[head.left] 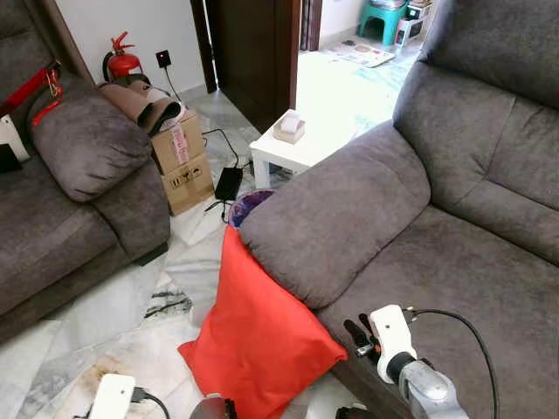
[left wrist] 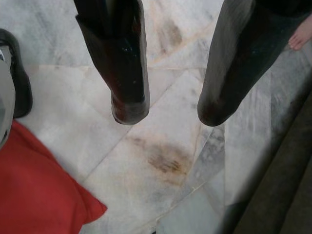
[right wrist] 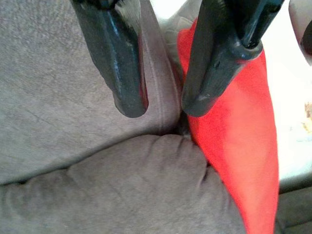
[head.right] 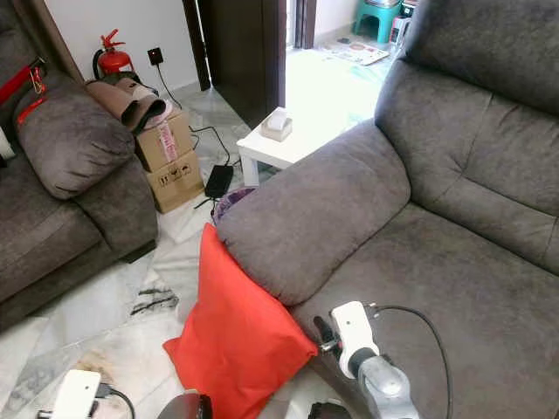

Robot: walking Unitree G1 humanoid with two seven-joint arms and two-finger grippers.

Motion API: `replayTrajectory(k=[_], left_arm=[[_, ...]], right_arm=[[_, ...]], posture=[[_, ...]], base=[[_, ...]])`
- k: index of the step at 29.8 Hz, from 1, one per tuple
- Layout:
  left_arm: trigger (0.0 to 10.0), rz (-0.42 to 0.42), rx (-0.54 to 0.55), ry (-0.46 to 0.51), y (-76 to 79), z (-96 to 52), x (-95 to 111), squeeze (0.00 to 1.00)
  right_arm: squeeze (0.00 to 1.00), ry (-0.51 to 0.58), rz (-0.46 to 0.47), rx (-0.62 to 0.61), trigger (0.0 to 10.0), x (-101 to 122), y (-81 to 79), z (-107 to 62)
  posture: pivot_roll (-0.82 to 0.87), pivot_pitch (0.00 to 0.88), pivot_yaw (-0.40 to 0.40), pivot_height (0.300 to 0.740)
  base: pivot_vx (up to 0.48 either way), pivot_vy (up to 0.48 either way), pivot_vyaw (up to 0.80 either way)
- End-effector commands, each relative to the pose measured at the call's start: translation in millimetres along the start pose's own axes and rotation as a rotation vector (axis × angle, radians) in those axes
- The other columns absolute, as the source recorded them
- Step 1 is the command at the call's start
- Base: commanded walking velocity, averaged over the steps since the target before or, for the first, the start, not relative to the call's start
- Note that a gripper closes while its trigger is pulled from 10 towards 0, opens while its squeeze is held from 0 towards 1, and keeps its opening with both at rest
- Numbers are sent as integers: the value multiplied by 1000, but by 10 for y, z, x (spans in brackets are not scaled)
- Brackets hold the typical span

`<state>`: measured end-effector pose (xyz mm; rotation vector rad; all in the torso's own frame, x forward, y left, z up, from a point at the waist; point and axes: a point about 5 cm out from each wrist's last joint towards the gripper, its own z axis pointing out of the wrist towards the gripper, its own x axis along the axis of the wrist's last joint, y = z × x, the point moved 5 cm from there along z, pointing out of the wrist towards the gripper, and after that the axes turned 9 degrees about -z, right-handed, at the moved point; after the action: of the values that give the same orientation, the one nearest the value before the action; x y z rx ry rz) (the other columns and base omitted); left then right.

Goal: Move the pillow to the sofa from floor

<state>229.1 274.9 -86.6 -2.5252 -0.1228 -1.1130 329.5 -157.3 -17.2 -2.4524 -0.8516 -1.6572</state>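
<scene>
Head cameras look forward and down over the sofa (head.left: 454,262) and floor (head.left: 105,323); wrist cameras sit close, left facing floor, right facing sofa, both sharing the red pillow (head.left: 253,327).

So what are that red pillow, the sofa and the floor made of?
The pillow looks like smooth woven cloth with a faint sheen; it creases softly. The sofa seems a grey suede-like or microfibre fabric, matt and with a short nap. The floor looks like polished marble or marble-look tile: pale, grey-veined, jointed, with a brownish stain.
</scene>
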Motion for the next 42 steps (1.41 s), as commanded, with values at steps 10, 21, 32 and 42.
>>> replayTrajectory(k=[10,21,32,42], left_arm=[[10000,-261,4,713,-253,-274,1639,0],[10000,-256,-197,821,202,-442,2138,0],[10000,-259,-258,812,321,-543,2120,0],[10000,-260,-271,807,322,-621,2113,0]], right_arm=[[0,-22,-91,102,10000,-27,-302,50],[1000,-78,-338,158,10000,-93,-412,63],[1000,-67,-373,172,10000,19,-410,130],[1000,-130,-348,93,10000,-26,-297,152]], posture=[[92,165,39,636],[90,177,49,636],[112,194,53,636],[136,211,55,636]], base=[[0,0,0],[0,0,0],[0,0,0],[0,0,0]])
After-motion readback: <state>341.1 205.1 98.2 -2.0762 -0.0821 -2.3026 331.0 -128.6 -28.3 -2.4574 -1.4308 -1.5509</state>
